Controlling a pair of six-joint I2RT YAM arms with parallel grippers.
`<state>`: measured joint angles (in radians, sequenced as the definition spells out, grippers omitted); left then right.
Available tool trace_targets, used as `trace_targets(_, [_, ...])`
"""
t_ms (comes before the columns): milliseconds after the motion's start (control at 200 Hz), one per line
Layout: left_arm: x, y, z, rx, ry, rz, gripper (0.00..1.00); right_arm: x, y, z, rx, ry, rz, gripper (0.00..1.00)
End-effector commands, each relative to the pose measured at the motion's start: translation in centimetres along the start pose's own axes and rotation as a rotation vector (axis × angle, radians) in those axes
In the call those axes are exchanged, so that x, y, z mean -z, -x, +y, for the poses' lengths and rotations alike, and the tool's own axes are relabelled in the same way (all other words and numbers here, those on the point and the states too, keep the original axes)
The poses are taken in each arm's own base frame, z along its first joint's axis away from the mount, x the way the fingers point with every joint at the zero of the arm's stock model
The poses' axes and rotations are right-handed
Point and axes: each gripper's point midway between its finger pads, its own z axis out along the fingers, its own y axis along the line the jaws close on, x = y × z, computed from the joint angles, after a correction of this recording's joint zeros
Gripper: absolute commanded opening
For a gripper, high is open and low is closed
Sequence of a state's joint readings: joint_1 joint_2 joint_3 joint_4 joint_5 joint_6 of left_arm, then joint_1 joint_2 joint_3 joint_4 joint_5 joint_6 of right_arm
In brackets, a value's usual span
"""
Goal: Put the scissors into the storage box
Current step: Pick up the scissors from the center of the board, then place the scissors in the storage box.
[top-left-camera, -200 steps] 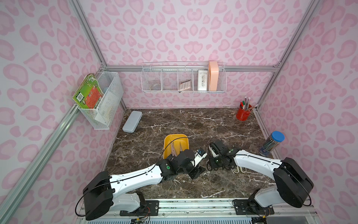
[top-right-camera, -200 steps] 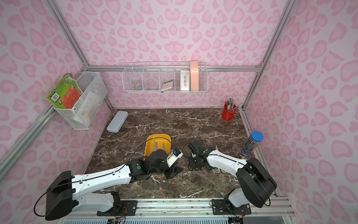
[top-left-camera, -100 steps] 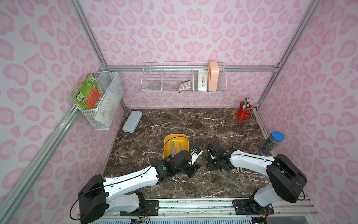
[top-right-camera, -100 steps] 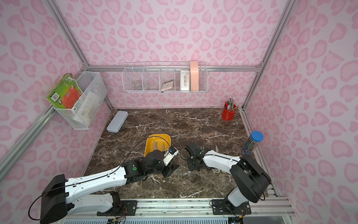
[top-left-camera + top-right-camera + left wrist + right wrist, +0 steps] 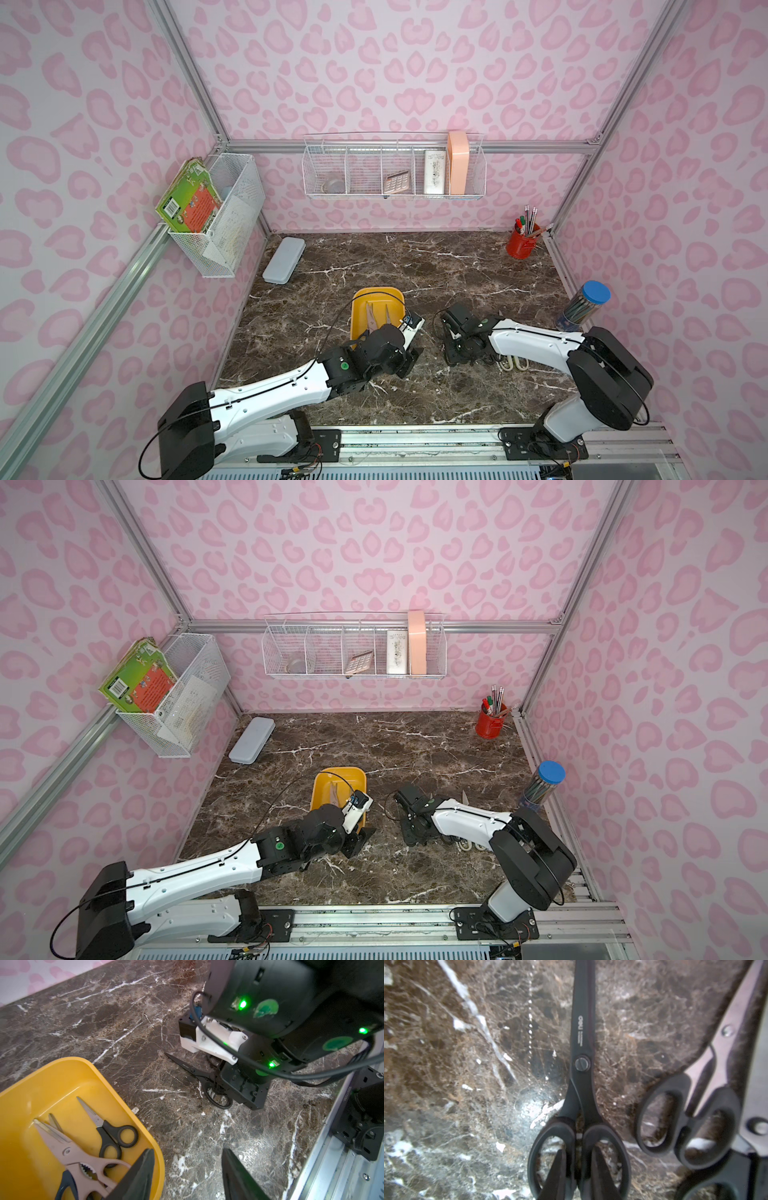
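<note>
the black scissors [image 5: 581,1064] lie flat on the tabletop [image 5: 415,266], blades closed. their long axis runs from handles nearer the front rail [image 5: 332,1147] to a tip pointing toward the back wall [image 5: 31,976]. the right end effector [image 5: 578,1159] is narrow, one finger in each handle loop, pinching the bars between. a black-handled pair [image 5: 695,1105] lies just beside. the storage box [image 5: 89,1064] sits near, holding a pink pair [image 5: 79,1157] and a small black pair [image 5: 110,1132]. the left end effector [image 5: 188,1153] hangs wide and empty at the box's rim. since a second ago the right fingers have closed in.
</note>
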<state>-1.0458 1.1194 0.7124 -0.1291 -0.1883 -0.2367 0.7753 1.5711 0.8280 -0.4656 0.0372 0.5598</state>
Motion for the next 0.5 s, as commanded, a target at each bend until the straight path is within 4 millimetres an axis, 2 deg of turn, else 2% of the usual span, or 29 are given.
trace_targets(0, [1.1,0.7,2.3,0.066,0.125,-0.031,0.57,1.4,1.3,0.6,0.001,0.020,-0.032,0.01])
trace_targets(115, [3.1,1.1,5.2,0.116,0.261,-0.087,0.61,2.9,3.2,0.9,0.002,0.031,-0.079,0.02])
trace_targets(190, [4.1,1.2,6.1,0.134,0.276,-0.117,0.63,3.6,3.9,1.2,0.005,0.037,-0.098,0.01])
trace_targets(340, [6.4,-0.3,9.5,0.240,0.375,-0.133,0.65,5.6,6.0,2.4,0.021,0.063,-0.148,0.00])
trace_targets(400, [7.1,-1.3,10.6,0.284,0.401,-0.138,0.66,6.7,7.0,3.6,0.037,0.084,-0.176,0.00])
trace_targets(495, [8.1,-3.1,12.3,0.360,0.439,-0.154,0.72,8.5,8.4,6.8,0.095,0.143,-0.216,0.01])
